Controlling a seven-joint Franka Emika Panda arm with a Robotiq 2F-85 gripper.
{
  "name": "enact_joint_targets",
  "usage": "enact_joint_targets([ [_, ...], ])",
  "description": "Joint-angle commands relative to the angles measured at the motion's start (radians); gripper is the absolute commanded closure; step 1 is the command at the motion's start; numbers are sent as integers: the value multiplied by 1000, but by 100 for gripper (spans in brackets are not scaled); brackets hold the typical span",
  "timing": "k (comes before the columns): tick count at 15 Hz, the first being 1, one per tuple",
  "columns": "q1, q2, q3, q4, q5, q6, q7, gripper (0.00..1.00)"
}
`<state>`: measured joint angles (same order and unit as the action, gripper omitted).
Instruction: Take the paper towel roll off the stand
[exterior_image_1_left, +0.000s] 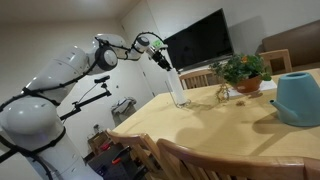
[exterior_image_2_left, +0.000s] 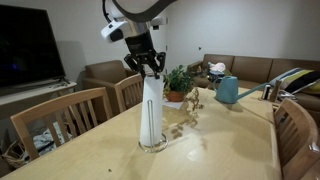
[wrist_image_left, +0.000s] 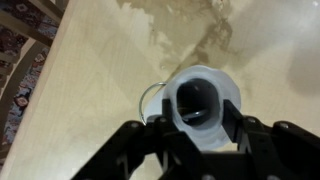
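Observation:
The paper towel roll (exterior_image_2_left: 151, 110) is a slim white cylinder standing upright on the wooden table (exterior_image_2_left: 205, 150). It shows in both exterior views (exterior_image_1_left: 177, 88). The stand's wire ring base (exterior_image_2_left: 152, 147) lies around its foot and shows beside the roll in the wrist view (wrist_image_left: 148, 95). My gripper (exterior_image_2_left: 151, 68) comes down from above, a finger pressed on each side of the roll's top. The wrist view looks down into the roll's hollow core (wrist_image_left: 203, 100) between the fingers (wrist_image_left: 199, 118). The roll is not raised off the stand.
A potted plant (exterior_image_2_left: 179, 83) and a teal watering-can-like vessel (exterior_image_2_left: 228, 90) stand further along the table. Wooden chairs (exterior_image_2_left: 60, 115) line its edges. A dark TV (exterior_image_1_left: 200, 40) stands on a low console behind.

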<state>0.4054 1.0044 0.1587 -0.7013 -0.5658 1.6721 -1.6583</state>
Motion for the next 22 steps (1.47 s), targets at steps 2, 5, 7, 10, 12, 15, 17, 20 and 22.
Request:
enact_joint_targets([
  [2,9,2,1,-2,-64,68,-217,44],
  [5,1,6,9,-17,-92,167,-347,43],
  [7,-6,16,11,-26,-103,250,-422,39],
  [10,-14,26,8,-24,-80,269,-426,10],
  [12,-4,24,-19,-12,-75,186,-319,0],
  [15,-12,14,-13,-3,-43,95,-174,0],
  [17,-11,8,-13,8,-35,30,-83,0],
  [20,-19,2,4,31,15,-70,32,0],
  [22,-14,20,-4,24,-16,-19,-23,0],
])
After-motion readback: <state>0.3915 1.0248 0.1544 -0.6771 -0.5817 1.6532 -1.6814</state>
